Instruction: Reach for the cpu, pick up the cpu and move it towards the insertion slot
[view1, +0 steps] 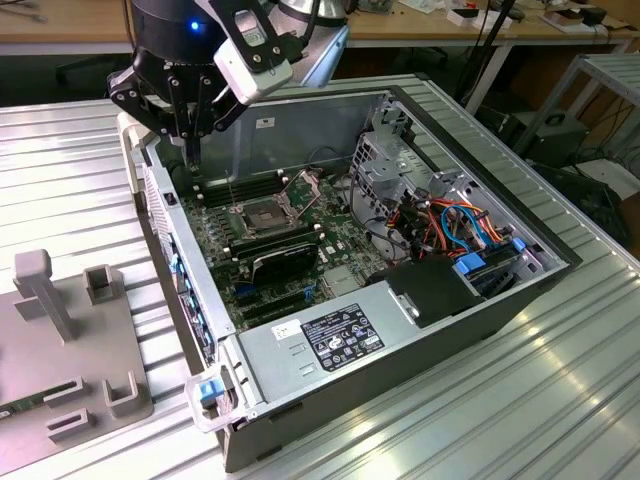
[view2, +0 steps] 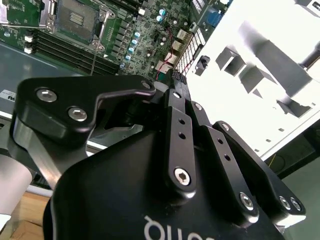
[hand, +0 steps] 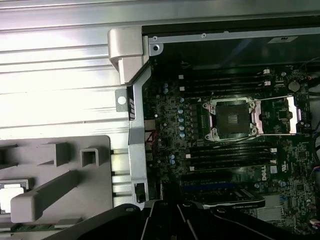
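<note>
- The hand (view1: 190, 146) hangs pointing down over the rim of the open computer case (view1: 420, 365).
- The insertion slot (view1: 262, 213) lies lower than the hand, a little to the exterior view's right, with its flap open.
- A grey fixture (view1: 70, 340) stands on the worktop (view1: 500, 430), well apart from the hand.

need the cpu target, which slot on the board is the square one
The insertion slot: a square silver frame around a dark centre, in the middle of the green board. The memory slots flanking it are long, narrow and black.
</note>
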